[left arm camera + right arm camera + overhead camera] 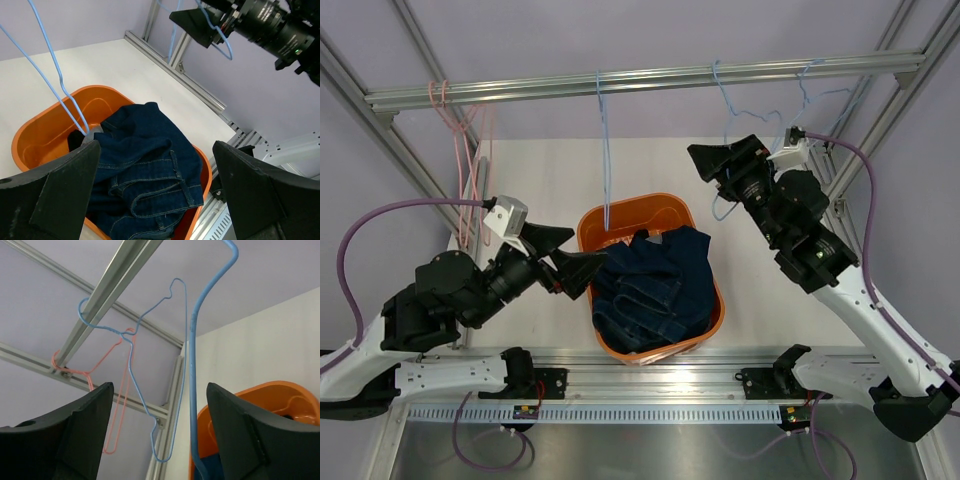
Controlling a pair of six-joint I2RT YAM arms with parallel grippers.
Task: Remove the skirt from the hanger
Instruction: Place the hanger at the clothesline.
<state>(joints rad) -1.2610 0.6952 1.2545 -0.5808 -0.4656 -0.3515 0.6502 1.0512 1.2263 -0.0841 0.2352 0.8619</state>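
White worktop (550,170) with an orange tub (660,205) standing directly on it, heaped with dark-blue denim (655,285), just ahead of the left pincer (570,255), well apart from the right pincer (720,170).

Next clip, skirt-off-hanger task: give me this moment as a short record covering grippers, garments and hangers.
left gripper: open, at the orange tub, left side
right gripper: open, raised; light-blue hanger wire between its fingers, not clamped
tub contents: dark navy denim skirt
skirt: in the orange tub
pink hangers: bare, on the rail, far left
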